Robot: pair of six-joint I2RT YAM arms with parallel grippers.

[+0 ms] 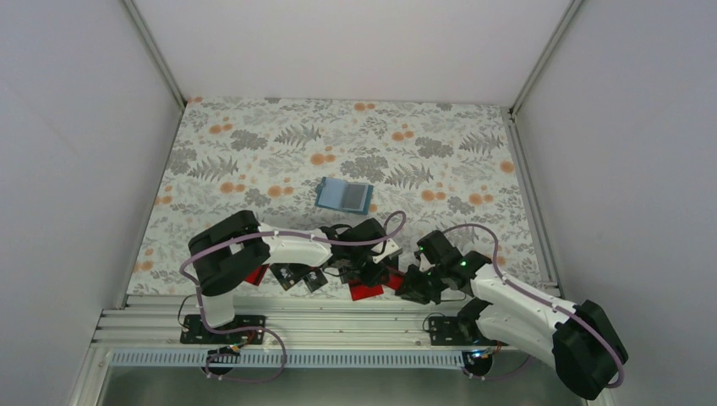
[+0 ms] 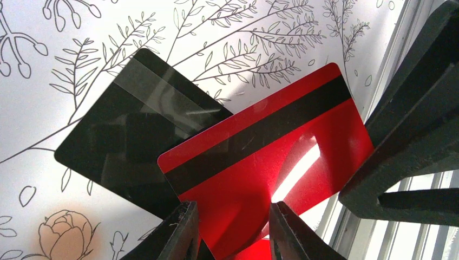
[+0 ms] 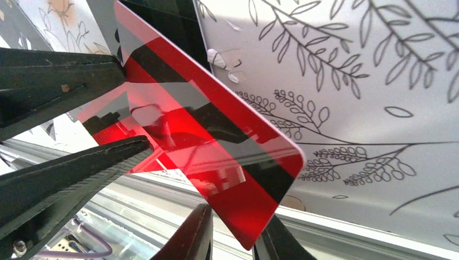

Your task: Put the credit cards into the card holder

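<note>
Red card in left end effector's pinch; right end effector's state unclear.

No legible text on red card, black card.

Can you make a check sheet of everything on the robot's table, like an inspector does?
Surface: flowery cloth, flat.
Job's things: red card between both tools; black card below it; more cards by the left arm; holder further back, alone.
Clutter: nothing seen.
Tools: left tool shut on red card; right tool has fingers either side of its corner, grip unclear.
Cables: purple cables along both arms.
Surroundings: white walls; metal rail at near edge.
</note>
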